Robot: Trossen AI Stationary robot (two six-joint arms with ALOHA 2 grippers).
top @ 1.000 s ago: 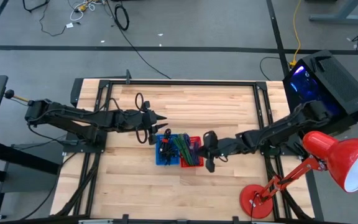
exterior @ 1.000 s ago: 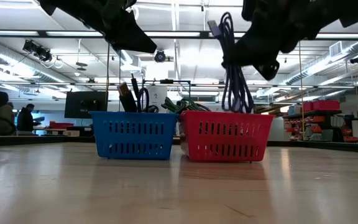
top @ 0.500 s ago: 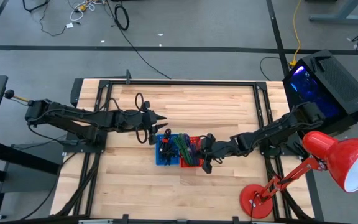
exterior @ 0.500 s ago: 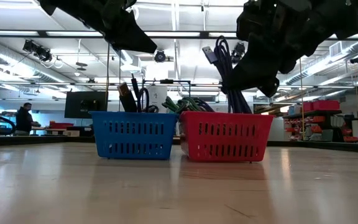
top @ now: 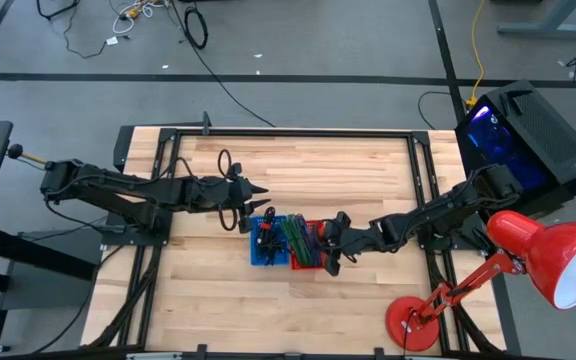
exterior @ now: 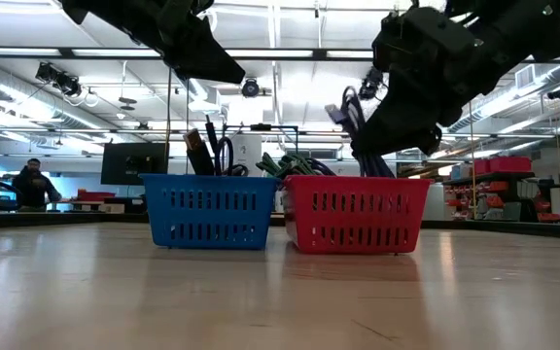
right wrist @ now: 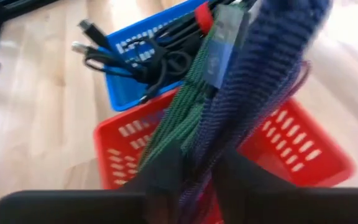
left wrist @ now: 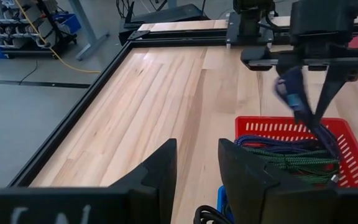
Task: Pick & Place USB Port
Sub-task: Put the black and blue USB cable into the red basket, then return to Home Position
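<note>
Left gripper [top: 260,192] hovers above the table [top: 368,170], over the far left corner of the blue basket [top: 266,243]; its two fingers [left wrist: 160,171] stand parted with a clear gap and nothing between them. That blue basket sits near the middle of the table and holds black cables [right wrist: 135,59]. Touching its right side is the red basket [exterior: 353,212], filled with green braided cables [top: 296,238] and purple ones. Right gripper [top: 332,243] hangs just above the red basket's right edge. A purple braided USB cable [exterior: 350,122] drapes from between its fingers [right wrist: 163,171], the loop reaching down into the red basket and a grey plug [right wrist: 221,43] showing at its upper end. Whether those fingers grip the cable or merely stand around it cannot be told. On the table's right side stands a red desk lamp [top: 558,262], and beyond the right edge a black computer case [top: 533,130].
</note>
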